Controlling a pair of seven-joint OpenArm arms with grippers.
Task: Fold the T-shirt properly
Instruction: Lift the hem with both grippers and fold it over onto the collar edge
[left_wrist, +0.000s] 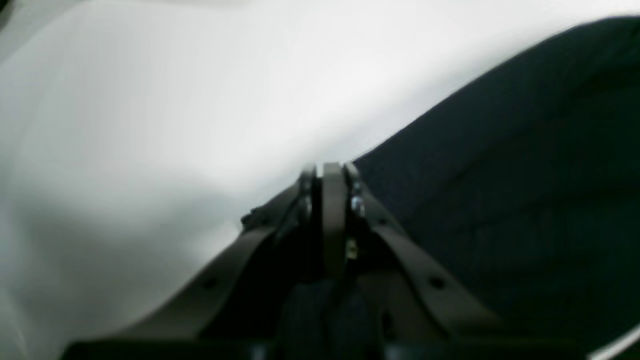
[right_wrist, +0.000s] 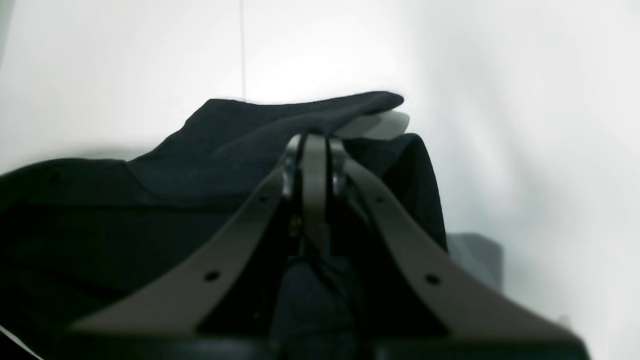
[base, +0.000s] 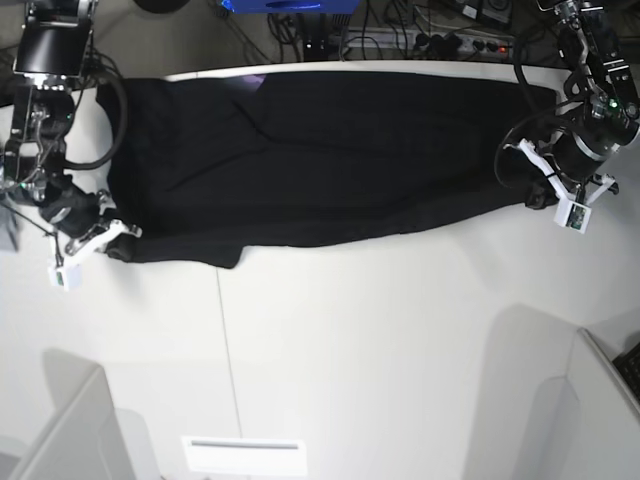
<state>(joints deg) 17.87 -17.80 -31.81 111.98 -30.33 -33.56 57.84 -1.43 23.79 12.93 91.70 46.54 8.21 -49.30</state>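
The left wrist view is blurred, and the T-shirt (left_wrist: 525, 190) runs off its right edge.

A white table (base: 380, 330) carries the black T-shirt (base: 320, 160) along its far edge, the shirt's near side held up by both grippers.

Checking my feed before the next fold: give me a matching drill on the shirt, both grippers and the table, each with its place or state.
Things:
1. large black cloth T-shirt
2. left gripper
3. right gripper
4. white table

Places or states:
A. shut at the shirt's end on the base view's right
B. bare across the near half
C. along the far edge, its near side held up
D. shut at the shirt's corner on the base view's left

Pairs: 1-C, 2-A, 3-D, 4-B
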